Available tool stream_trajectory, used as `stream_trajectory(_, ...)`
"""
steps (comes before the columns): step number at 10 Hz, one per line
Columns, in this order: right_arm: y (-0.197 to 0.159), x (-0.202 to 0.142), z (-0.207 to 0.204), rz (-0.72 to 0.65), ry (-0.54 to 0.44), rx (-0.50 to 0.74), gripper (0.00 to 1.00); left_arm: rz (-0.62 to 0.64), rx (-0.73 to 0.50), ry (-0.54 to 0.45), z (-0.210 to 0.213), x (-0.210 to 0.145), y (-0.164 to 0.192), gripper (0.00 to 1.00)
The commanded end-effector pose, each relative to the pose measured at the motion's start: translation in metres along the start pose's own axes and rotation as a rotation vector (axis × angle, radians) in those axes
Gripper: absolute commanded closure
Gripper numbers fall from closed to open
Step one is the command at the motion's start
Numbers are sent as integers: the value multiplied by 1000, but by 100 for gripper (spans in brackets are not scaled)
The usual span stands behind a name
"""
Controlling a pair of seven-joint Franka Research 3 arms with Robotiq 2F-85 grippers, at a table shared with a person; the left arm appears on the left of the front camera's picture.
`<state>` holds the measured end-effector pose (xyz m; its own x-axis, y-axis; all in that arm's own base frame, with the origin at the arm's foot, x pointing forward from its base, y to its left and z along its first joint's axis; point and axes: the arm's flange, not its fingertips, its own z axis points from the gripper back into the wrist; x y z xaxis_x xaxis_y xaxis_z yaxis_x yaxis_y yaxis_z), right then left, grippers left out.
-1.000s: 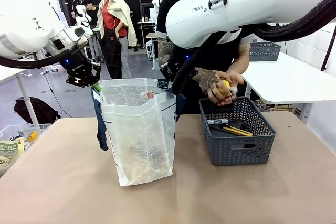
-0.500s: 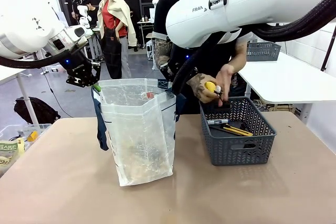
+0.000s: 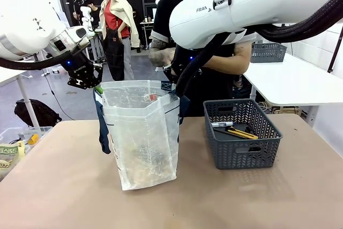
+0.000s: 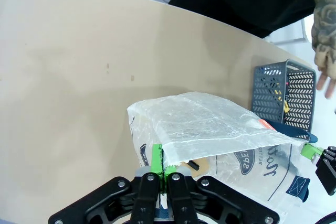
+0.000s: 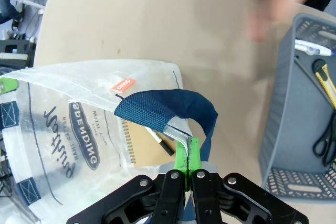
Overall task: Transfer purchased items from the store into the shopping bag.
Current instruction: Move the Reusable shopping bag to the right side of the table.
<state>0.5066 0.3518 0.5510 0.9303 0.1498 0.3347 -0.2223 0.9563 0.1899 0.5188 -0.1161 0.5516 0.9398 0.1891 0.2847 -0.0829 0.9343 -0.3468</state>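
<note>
Since the earlier frame, the person's hands have left the space above the basket (image 3: 242,151) and moved toward the bag mouth. The person's hand (image 4: 323,66) now sits beyond the basket in the left wrist view (it is motion-blurred in the right wrist view).

1. The left hand (image 3: 97,87) is closed. In the left wrist view I see the left hand (image 4: 160,159) with its green pads pinched on the rim of the shopping bag (image 4: 210,129).
2. The shopping bag (image 3: 142,132) stands upright on the bench (image 3: 59,186), left of the basket, mouth held open. One navy strap handle (image 3: 103,127) hangs down its left side.
3. Inside the bag, a brown notebook (image 5: 147,145) lies flat with a dark pen (image 5: 163,144) across it.
4. The right hand (image 5: 188,153) is closed, clamping the bag rim beside the other navy strap.
5. The basket rests on the bench near the bag, not touching it. It holds a white pen (image 3: 222,124) and a yellow-and-black item (image 3: 244,132).
</note>
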Motion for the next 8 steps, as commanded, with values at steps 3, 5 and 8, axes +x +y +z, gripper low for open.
stream_trajectory(3,-3,0,2,-10,4,5,100,17,0,-6,3,0,2,100)
stream_trajectory(5,-3,0,2,-10,4,5,100,17,0,-6,3,0,2,100)
stream_trajectory(8,-3,0,2,-10,4,5,100,17,0,-6,3,0,2,100)
